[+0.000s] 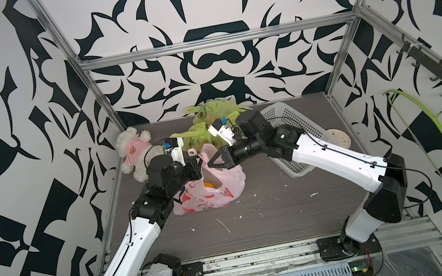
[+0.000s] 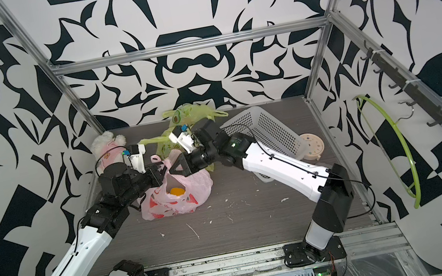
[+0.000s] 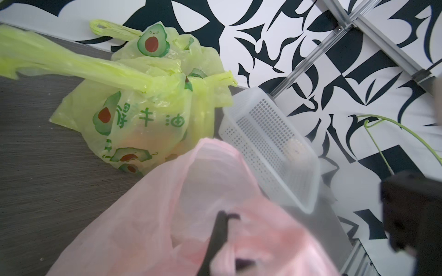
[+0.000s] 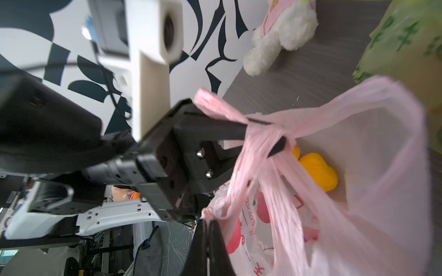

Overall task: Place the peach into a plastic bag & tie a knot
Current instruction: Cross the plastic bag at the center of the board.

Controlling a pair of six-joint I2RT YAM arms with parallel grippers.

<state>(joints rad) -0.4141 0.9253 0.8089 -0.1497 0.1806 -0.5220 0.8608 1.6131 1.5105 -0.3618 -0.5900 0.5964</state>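
Note:
The pink plastic bag [image 1: 224, 189] [image 2: 193, 194] stands open at mid-table, and the yellow-orange peach [image 1: 209, 184] [image 2: 176, 191] lies inside it. My left gripper [image 1: 199, 163] [image 2: 164, 167] is shut on one handle of the bag at its left rim. My right gripper [image 1: 210, 164] [image 2: 172, 169] is shut on the other handle, close beside the left one. The left wrist view shows dark fingers [image 3: 220, 229] wrapped in pink film [image 3: 155, 215]. In the right wrist view the right gripper [image 4: 208, 227] pinches pink plastic, with the peach [image 4: 318, 172] deep in the bag [image 4: 387, 167].
Two knotted green avocado-print bags [image 1: 201, 137] [image 1: 213, 109] sit behind the pink one. A white perforated basket [image 1: 287, 121] lies tilted at the right under my right arm, with a round disc [image 1: 338, 138] beyond it. A plush toy [image 1: 133, 154] lies at the back left.

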